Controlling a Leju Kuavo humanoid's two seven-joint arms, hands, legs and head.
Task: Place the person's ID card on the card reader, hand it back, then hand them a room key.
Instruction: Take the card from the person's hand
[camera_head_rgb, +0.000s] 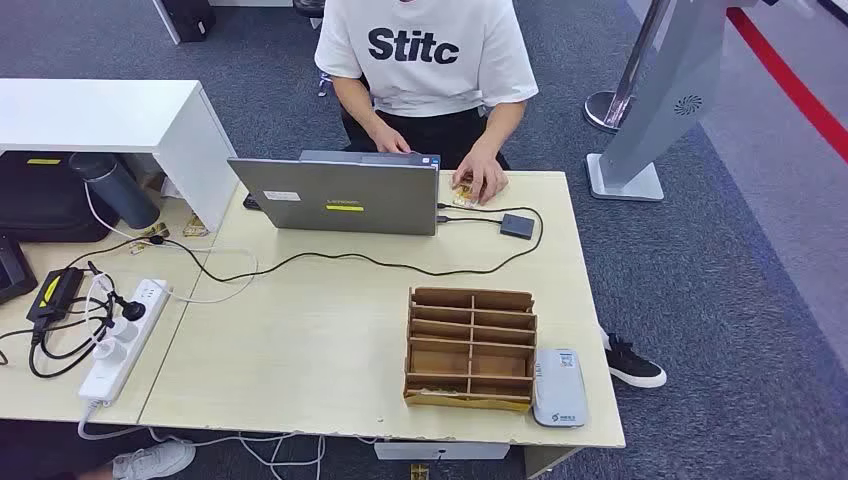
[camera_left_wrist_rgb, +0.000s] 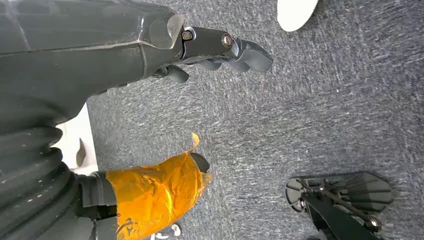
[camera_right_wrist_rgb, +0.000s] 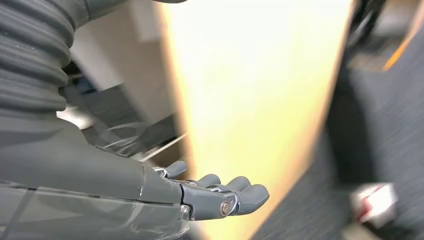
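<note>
A person in a white T-shirt (camera_head_rgb: 425, 50) sits at the far side of the pale wooden desk (camera_head_rgb: 300, 340). One of their hands (camera_head_rgb: 483, 174) presses a small yellowish card (camera_head_rgb: 463, 194) onto the desk beside the laptop. A small dark square device (camera_head_rgb: 517, 225) lies just right of it, cabled to the laptop. Near the front edge stands a slotted wooden box (camera_head_rgb: 470, 348), with a white flat device (camera_head_rgb: 558, 387) to its right. My left hand (camera_left_wrist_rgb: 210, 47) hangs over grey carpet, fingers loosely apart, holding nothing. My right hand (camera_right_wrist_rgb: 210, 192) hangs beside the desk edge (camera_right_wrist_rgb: 250, 115), also holding nothing.
A grey laptop (camera_head_rgb: 345, 195) stands open at the desk's far middle. Black cables run across the desk to a white power strip (camera_head_rgb: 125, 335) at the left. A white cabinet (camera_head_rgb: 110, 115) stands far left, a grey pedestal (camera_head_rgb: 650, 110) far right.
</note>
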